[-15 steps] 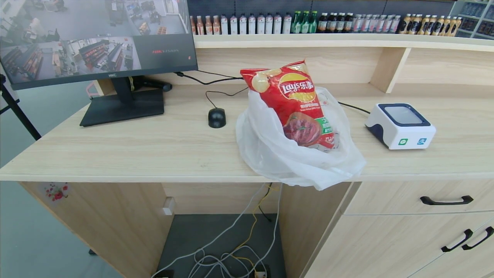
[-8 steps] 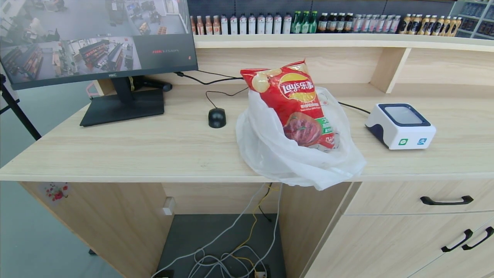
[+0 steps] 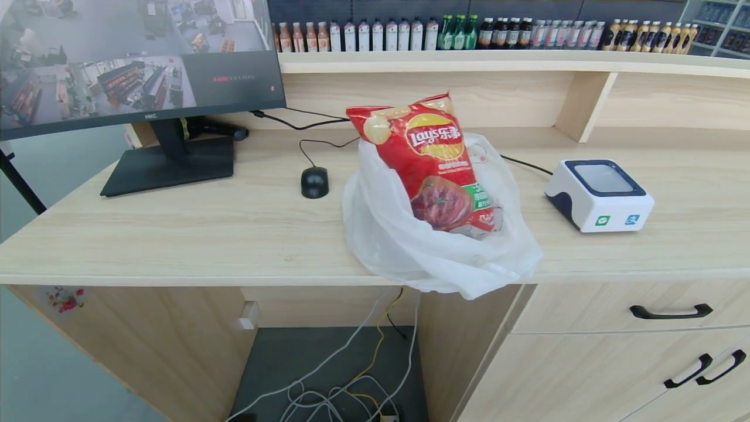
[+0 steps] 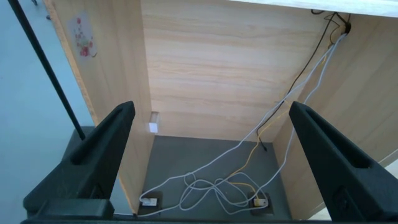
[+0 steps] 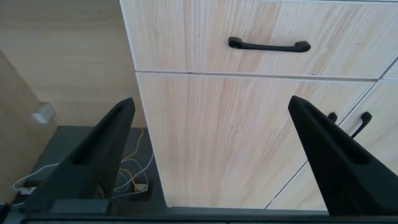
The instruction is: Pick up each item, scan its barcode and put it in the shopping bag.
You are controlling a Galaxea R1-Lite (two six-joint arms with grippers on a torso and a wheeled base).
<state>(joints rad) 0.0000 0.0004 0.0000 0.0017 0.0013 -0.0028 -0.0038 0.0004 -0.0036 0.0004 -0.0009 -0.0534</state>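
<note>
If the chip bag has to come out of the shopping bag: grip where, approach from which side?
Pinch the flat top seam of the chip bag, coming down from above. It stands nearly upright in the shopping bag with its upper half sticking out clear. The film wraps its lower half all round, so a side approach would likely snag plastic.

Chip bag (image 3: 430,164): red, sealed, upright, lower half inside shopping bag (image 3: 404,246). The bag is white translucent plastic, mouth open, slumped. Scanner (image 3: 597,196): white box, dark window up, just beside the bag. All sit higher than left gripper (image 4: 211,109) and right gripper (image 5: 210,102), well apart from both.
</note>
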